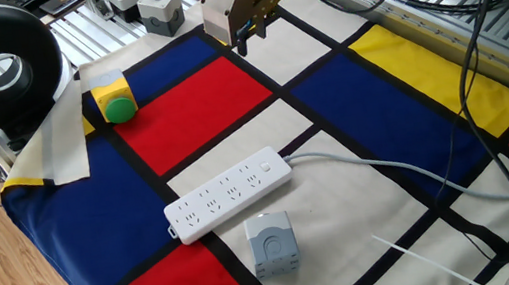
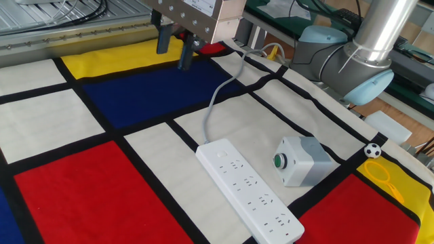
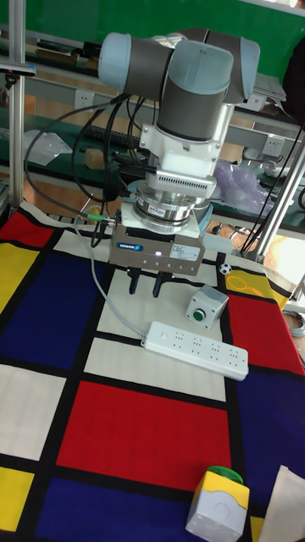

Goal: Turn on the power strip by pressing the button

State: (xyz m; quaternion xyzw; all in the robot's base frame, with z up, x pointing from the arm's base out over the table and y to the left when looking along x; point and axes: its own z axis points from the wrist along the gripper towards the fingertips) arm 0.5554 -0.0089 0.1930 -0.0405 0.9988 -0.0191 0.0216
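The power strip [image 1: 229, 195] lies flat on the checked cloth over the worktop [image 1: 405, 69], across a pale panel near the front edge, with its grey cable [image 1: 379, 166] trailing off one end. The button [image 1: 265, 168] is a tiny white dot on the strip's face at the cable end, hard to pick out against the same white plastic. A small grey box [image 1: 272, 244] with a green dot stands just beside the strip, apart from it. The tool [image 3: 145, 286] hangs high over the far side of the cloth, well apart from the strip; the tall view shows a clear gap between its two dark fingers [image 3: 135, 282], so it is spread and holds nothing. The step in hand seems to be closing the fingers. Next, the arm likely needs to travel across above the cable end, line one fingertip up over the button rather than the nearest sockets, and come straight down with a light press, since the loose strip could slide or tip under a push from an angle. Bringing the fingers together first may give a firmer point.
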